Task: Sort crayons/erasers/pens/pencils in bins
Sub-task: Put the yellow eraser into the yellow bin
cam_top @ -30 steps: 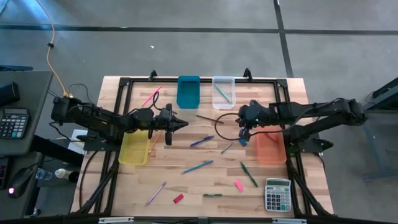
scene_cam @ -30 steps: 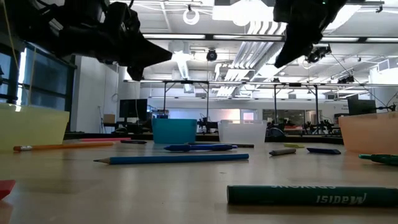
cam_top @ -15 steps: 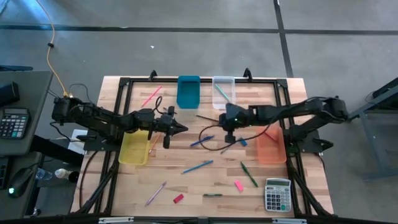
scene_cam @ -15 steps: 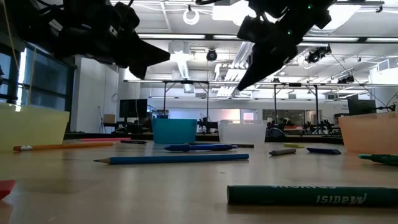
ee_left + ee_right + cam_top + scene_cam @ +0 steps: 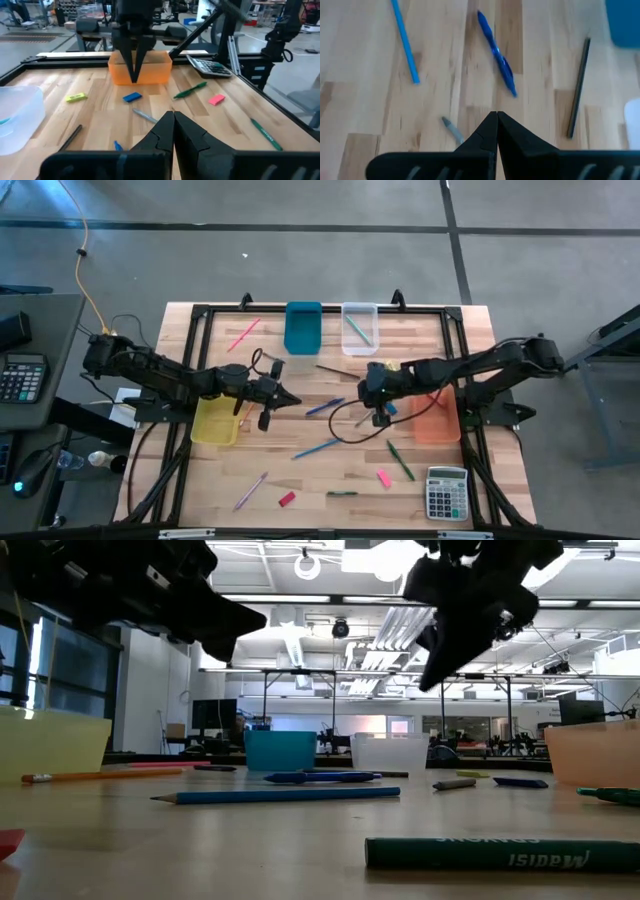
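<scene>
Pens, pencils, crayons and erasers lie scattered on the wooden table. A blue pen (image 5: 325, 406), a blue pencil (image 5: 317, 448) and a grey crayon (image 5: 452, 129) lie mid-table. A blue eraser (image 5: 132, 97), a yellow eraser (image 5: 76, 97) and a pink eraser (image 5: 216, 100) lie flat. The bins are yellow (image 5: 215, 420), teal (image 5: 303, 327), clear (image 5: 359, 327) and orange (image 5: 435, 412). My left gripper (image 5: 293, 402) hovers shut beside the yellow bin, pointing almost level. My right gripper (image 5: 364, 393) hovers shut above the table's middle, slanting down over the grey crayon.
A grey calculator (image 5: 447, 493) sits at the near right corner. A green crayon (image 5: 400, 460), a red eraser (image 5: 287, 499) and a purple pencil (image 5: 250, 490) lie toward the near edge. A dark pencil (image 5: 579, 90) lies near the teal bin. A black frame rims the table.
My right gripper has moved from beside the orange bin toward the table's left and near edge, sinking and rolling as it went, and stays shut. My left gripper has drifted a little toward the near edge, still shut. Nothing on the table has moved.
</scene>
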